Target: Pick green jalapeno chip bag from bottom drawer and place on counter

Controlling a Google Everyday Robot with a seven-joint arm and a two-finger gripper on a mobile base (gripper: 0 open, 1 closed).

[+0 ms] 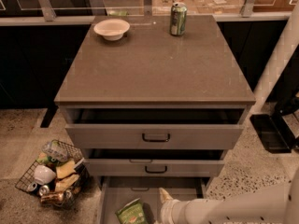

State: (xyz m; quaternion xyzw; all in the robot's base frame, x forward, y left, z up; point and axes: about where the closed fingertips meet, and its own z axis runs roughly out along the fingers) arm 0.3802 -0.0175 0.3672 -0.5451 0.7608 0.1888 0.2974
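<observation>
The green jalapeno chip bag [132, 213] lies in the open bottom drawer [122, 190], near its front left, partly cut off by the frame's lower edge. My gripper [164, 200] sits in the drawer just right of the bag, at the end of the white arm [224, 208] that reaches in from the lower right. One pale fingertip [164, 193] sticks up; the rest is hidden behind the wrist. The counter [154, 64] is the grey-brown top of the cabinet above.
A white bowl [111, 29] and a green drink can [178, 18] stand at the counter's far edge. The two upper drawers [155, 136] are pulled slightly open. A wire basket [52, 173] of trash sits on the floor at left. A black tray [273, 132] lies at right.
</observation>
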